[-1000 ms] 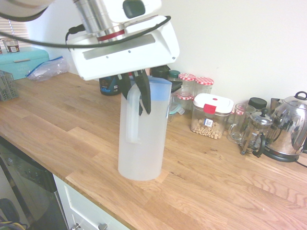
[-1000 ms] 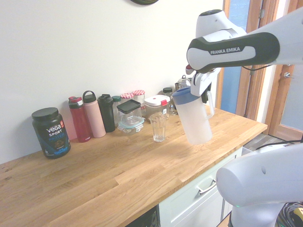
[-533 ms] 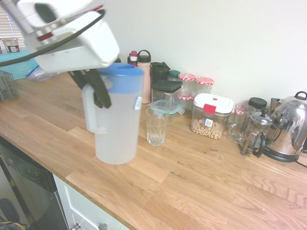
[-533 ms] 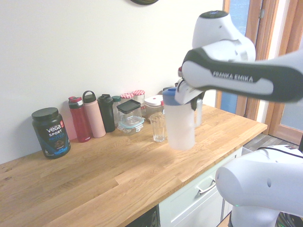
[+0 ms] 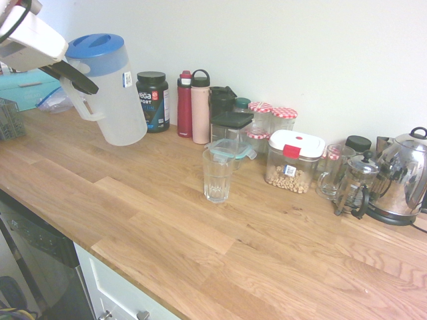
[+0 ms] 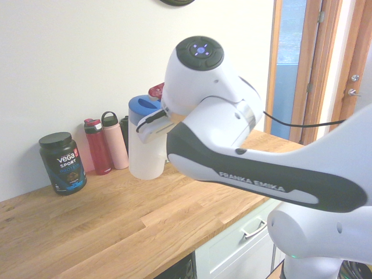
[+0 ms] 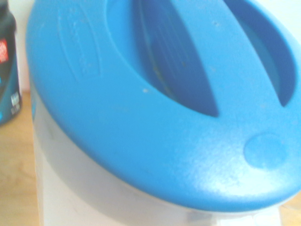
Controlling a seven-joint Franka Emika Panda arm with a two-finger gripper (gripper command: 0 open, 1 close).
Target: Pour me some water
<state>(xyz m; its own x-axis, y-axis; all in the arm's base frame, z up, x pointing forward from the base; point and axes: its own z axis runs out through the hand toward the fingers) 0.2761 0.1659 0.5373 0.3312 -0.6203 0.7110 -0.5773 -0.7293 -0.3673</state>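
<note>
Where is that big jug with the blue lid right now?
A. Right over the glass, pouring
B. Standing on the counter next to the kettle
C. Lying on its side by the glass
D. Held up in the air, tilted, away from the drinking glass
D: the jug hangs tilted above the counter, gripped at its handle by the tool, well aside from the empty glass.

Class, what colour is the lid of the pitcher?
Blue; the pitcher's lid shows best in the wrist view.

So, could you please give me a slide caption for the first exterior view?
Gripper holding the tilted pitcher by its handle above the counter, away from the empty glass.
</note>
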